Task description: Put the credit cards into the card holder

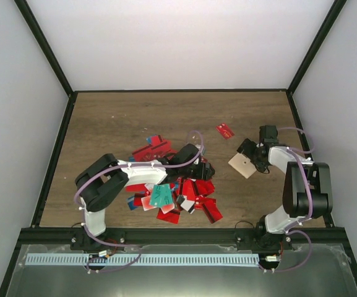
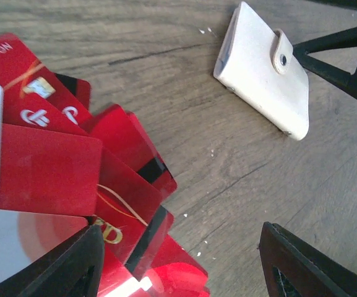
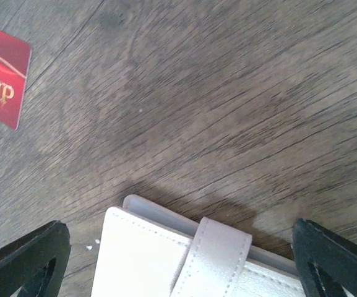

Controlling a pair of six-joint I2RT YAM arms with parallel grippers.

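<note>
- The card holder (image 1: 242, 164) lies flat on the desk (image 1: 135, 117) at about 2 o'clock from the heap of credit cards (image 2: 48, 173). Its strap (image 2: 281, 46) looks snapped shut, so I judge that no card can go in until it is unfastened.
- The right gripper (image 3: 178, 223) is spread wide, straddling the holder's strap edge and grasping nothing. If it clenches here it may press the flap tighter closed, or skid the smooth sleeve across the wood.
- The left gripper (image 2: 179, 230) hangs released over the heap's 3 o'clock fringe, one finger above overlapping red cards and the other above bare desk. Closing here may pinch several stacked cards at once, or only scrape them, since they lie thin and flat.
- A card carried at a tilt could jam at the holder's mouth and push the holder away.
- One stray red card (image 1: 225, 130) sits at 11 o'clock from the holder, apart from the heap, and could be overlooked.
</note>
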